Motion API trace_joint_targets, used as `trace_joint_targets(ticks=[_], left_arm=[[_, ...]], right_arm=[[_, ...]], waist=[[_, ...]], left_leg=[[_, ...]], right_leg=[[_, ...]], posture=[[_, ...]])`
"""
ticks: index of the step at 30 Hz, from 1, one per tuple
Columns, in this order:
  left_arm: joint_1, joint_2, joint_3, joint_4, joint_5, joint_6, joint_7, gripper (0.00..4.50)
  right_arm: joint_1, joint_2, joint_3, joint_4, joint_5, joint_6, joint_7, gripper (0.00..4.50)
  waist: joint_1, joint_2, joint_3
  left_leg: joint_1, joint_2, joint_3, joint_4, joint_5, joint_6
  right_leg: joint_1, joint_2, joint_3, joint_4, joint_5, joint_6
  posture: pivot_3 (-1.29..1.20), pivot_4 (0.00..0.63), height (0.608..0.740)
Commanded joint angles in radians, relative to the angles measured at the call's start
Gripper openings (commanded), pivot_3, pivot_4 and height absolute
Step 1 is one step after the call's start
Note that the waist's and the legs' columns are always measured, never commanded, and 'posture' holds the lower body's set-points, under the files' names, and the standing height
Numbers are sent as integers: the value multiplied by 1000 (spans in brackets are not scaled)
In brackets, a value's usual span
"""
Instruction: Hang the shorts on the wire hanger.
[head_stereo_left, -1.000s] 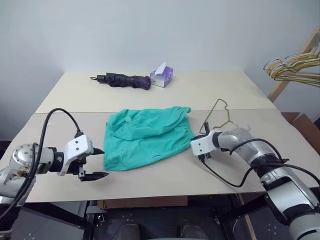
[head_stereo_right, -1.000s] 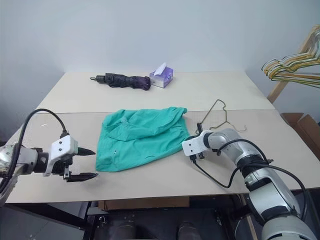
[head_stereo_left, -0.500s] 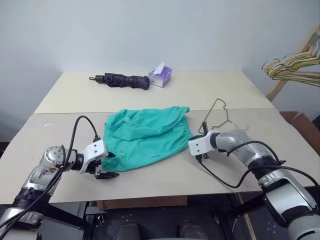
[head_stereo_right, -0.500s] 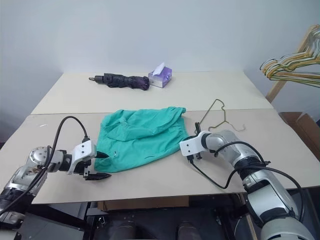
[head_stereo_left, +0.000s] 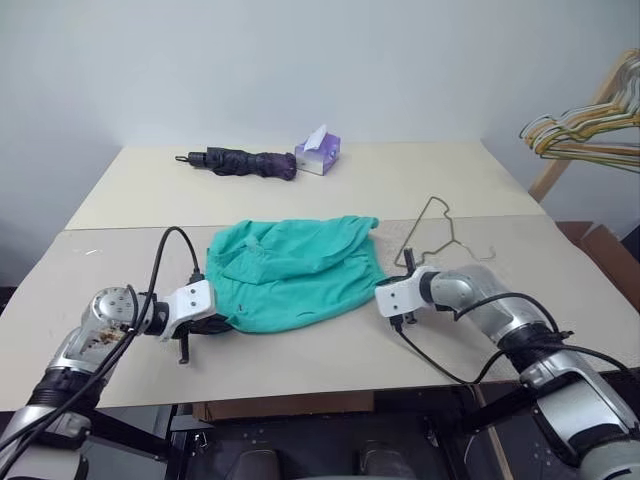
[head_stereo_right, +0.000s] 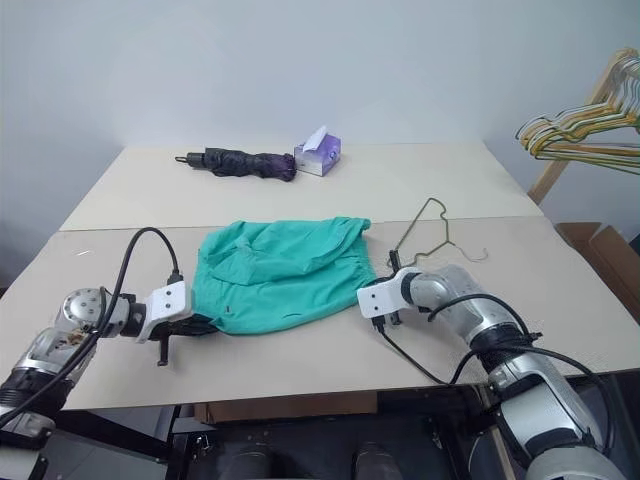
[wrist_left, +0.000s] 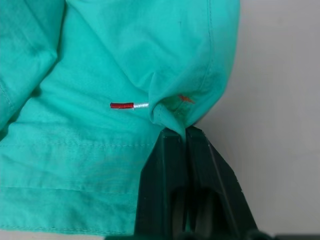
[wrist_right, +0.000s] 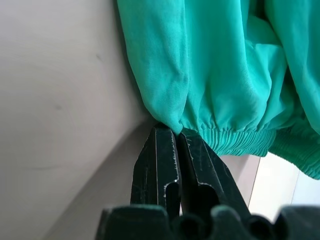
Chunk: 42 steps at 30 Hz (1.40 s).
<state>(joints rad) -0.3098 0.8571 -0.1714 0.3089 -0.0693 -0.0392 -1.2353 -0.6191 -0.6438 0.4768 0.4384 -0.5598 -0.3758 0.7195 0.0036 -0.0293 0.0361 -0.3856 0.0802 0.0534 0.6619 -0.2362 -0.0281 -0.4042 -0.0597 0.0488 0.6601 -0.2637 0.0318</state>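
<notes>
The teal-green shorts (head_stereo_left: 290, 275) lie crumpled in the middle of the near table. My left gripper (head_stereo_left: 224, 322) is shut on a fold at their near-left corner; in the left wrist view its fingertips (wrist_left: 170, 142) pinch the cloth beside a small orange tag (wrist_left: 122, 105). At the right-hand edge, my right gripper (wrist_right: 176, 131) is shut on the fabric, just by the gathered waistband (wrist_right: 235, 135). The thin wire hanger (head_stereo_left: 455, 240) lies flat on the table behind my right gripper, apart from the shorts.
A folded dark purple umbrella (head_stereo_left: 245, 162) and a tissue box (head_stereo_left: 320, 155) sit on the far table. A bundle of coloured hangers (head_stereo_left: 575, 130) hangs from a wooden rack at the far right. A cardboard box (head_stereo_left: 603, 250) stands beyond the table's right edge.
My left gripper moved in to the shorts' near-left corner and went from open to shut on the cloth. My right gripper stayed shut on the shorts' right edge.
</notes>
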Motion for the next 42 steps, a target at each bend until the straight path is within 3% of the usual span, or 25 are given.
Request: trace_joint_targets(ticks=[1,5,11,15,18,20,23,25,28,33,42], left_arm=[[30,58,30,-62,33,26,23,19],[139,173,21,-179,66,35,-29,19],[308,327,143,-452,-92,117,-132,19],[264,358,176,-497,-114,135,-151,19],[77,282,141,-403,-45,129,-60,19],[-121,178,127,-306,16,175,88,19],[-537,-44,170,-20,194,162,628,19],[-709,-115,230,104,228,116,869,19],[-807,-119,302,133,182,44,938,19],[-749,-73,334,38,83,43,794,19],[-185,80,338,-216,-73,7,380,19]], right_arm=[[48,-31,-46,-161,70,72,94,0],[121,-87,-39,-386,151,133,276,0],[182,-202,-110,-708,442,334,541,0],[104,-207,-151,-735,578,552,617,0],[-34,-131,-155,-600,513,640,507,0],[-178,-38,-182,-461,452,729,342,0],[-439,84,-242,-137,271,633,-191,0],[-546,110,-270,4,193,522,-479,0],[-607,93,-294,64,134,392,-688,0],[-552,76,-297,8,147,307,-661,0],[-243,10,-74,-65,19,31,-444,0]], waist=[[-2,0,0],[-10,0,0],[-13,0,1],[1,-1,1],[12,-1,1],[21,-1,1],[39,-3,2],[49,-7,0],[44,-7,-1],[10,-5,-2],[-27,-5,-1]], left_leg=[[0,0,0,0,0,0],[0,0,0,0,0,0],[1,2,2,-1,0,0],[4,3,2,-1,0,0],[6,3,3,-1,0,0],[5,2,3,-1,0,0],[2,2,0,1,2,-2],[-8,2,-2,1,3,-5],[-25,1,-1,-2,8,-15],[-25,0,1,-5,2,-17],[-17,1,0,-1,-1,-10]], right_leg=[[0,0,0,0,0,0],[0,0,0,1,0,0],[-1,0,0,1,-2,-1],[1,0,-1,2,-3,1],[2,1,-1,2,-5,1],[2,1,-1,2,-3,-1],[0,2,-2,4,-1,-3],[-8,2,-4,4,0,-3],[-25,-1,-3,3,1,-2],[-25,-2,-4,-3,0,-1],[-19,-1,-3,0,-1,0]], posture=[[71,0,740],[75,0,740],[96,0,740],[100,0,740],[98,0,740],[88,0,740],[82,0,740],[75,0,740],[66,0,740],[63,0,740],[109,0,740]])
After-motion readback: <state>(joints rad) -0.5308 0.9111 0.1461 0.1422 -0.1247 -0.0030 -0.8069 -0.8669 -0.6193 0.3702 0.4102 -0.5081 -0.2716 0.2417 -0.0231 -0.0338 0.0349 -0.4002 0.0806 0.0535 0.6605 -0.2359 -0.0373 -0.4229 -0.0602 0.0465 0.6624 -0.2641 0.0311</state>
